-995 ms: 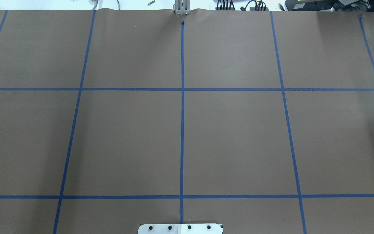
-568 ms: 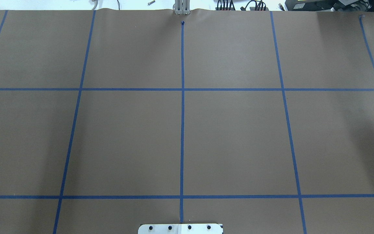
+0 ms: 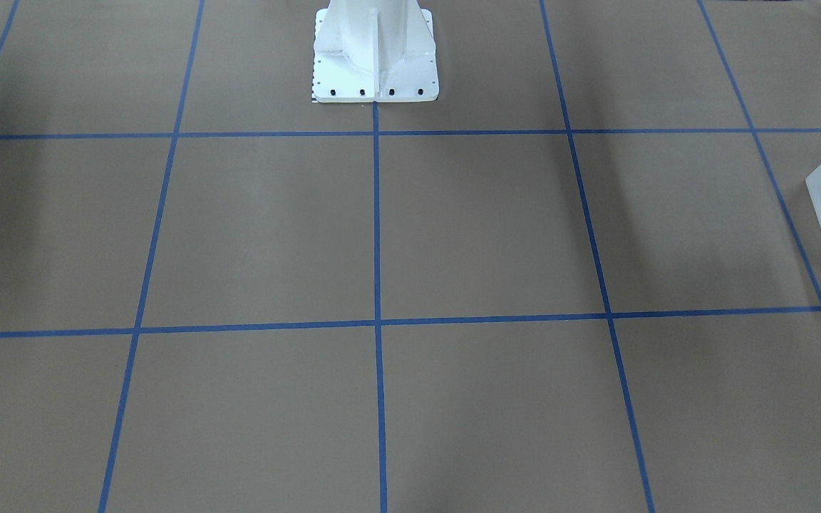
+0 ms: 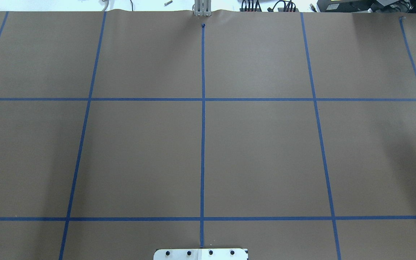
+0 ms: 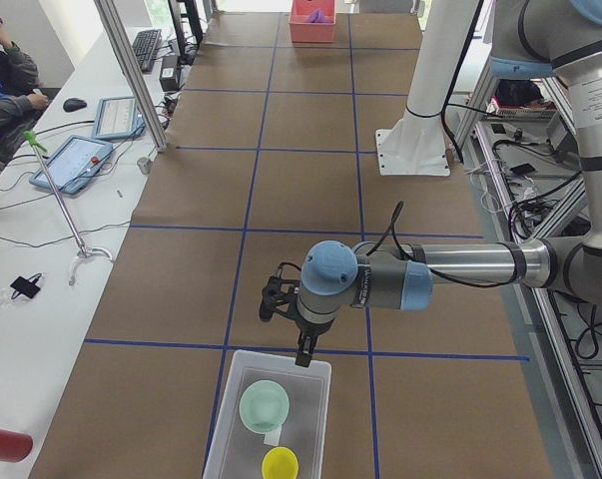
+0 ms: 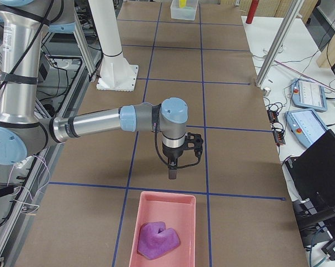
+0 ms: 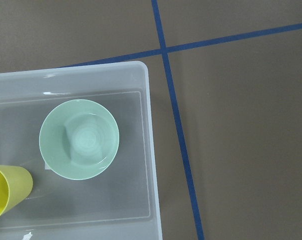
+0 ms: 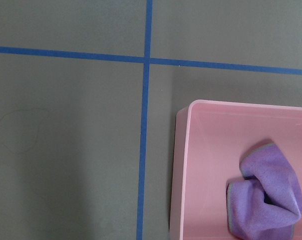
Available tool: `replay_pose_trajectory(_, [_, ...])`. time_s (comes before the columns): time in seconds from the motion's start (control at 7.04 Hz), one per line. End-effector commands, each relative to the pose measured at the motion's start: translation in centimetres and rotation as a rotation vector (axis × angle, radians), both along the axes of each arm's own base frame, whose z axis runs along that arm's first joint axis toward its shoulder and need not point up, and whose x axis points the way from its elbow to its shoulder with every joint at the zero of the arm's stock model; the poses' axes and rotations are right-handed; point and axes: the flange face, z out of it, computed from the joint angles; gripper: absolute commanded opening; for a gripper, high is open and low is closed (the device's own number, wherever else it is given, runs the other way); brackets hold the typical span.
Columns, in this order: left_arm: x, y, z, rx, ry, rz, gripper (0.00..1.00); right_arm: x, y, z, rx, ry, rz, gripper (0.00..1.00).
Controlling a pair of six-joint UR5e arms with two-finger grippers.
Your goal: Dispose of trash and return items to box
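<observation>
Yellow cup [image 7: 8, 192] half off-frame

Brown paper [image 4: 139, 155] covered the table, marked into large squares by strips of blue tape [image 4: 203, 144]. Black cables [image 4: 284, 6] lay bunched beyond its far edge. Seen from the left end, a white bench [image 5: 41, 249] ran alongside the table. It carried a keyboard [image 5: 146, 48], a mouse [image 5: 75, 104], a far tablet [image 5: 119, 117] and a near tablet [image 5: 71, 164]. A person [image 5: 6, 75] sat at the bench's far end. A red cylinder [image 5: 3, 443] lay at its near end.
</observation>
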Motion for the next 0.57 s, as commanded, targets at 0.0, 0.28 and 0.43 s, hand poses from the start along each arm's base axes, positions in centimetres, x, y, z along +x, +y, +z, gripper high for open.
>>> replay_pose_trajectory(0.0, [0.0,-0.1,-0.1,0.003,0.001,0.0,0.98,-0.1,-0.6,0.0,0.007,-0.013,-0.006,1.0])
replay_pose_trajectory(0.28, [0.0,-0.1,-0.1,0.002,0.001,0.0,0.98,0.1,-1.9,-1.3,0.058,0.009,-0.006,1.0])
replay_pose_trajectory(0.43, [0.0,-0.1,-0.1,0.002,0.001,-0.001,0.98,0.1,-1.9,-1.5,0.067,0.007,-0.007,1.0])
